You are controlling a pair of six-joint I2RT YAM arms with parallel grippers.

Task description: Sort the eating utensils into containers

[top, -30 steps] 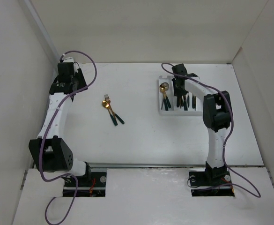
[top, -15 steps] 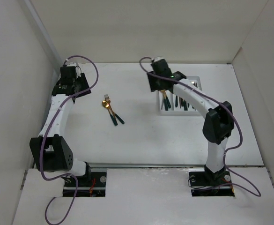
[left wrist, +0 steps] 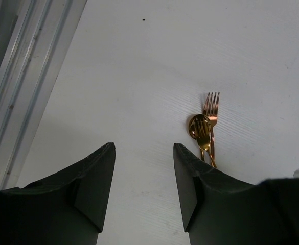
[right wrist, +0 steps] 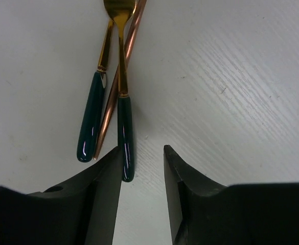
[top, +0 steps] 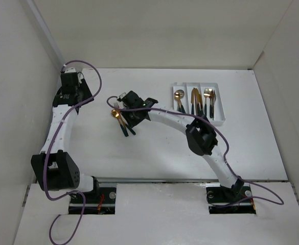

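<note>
Three loose utensils (top: 121, 120) lie crossed on the white table left of centre: a gold fork and a gold spoon with dark green handles, and a copper-toned one. In the right wrist view the green handles (right wrist: 124, 130) and the copper shaft (right wrist: 119, 76) lie just ahead of my open, empty right gripper (right wrist: 141, 153); its left finger is beside one handle end. From above, the right gripper (top: 129, 118) hovers over this pile. The white three-compartment tray (top: 219, 113) at the back right holds several utensils. My left gripper (left wrist: 144, 148) is open and empty, with the fork and spoon heads (left wrist: 205, 125) ahead to its right.
The left arm (top: 70, 89) reaches to the far left by the side wall. White walls close in the table at the left, back and right. A metal rail (left wrist: 21, 92) runs along the left edge in the left wrist view.
My right arm has swung left from over the tray to the loose utensils, uncovering the tray. The left arm has barely shifted.
</note>
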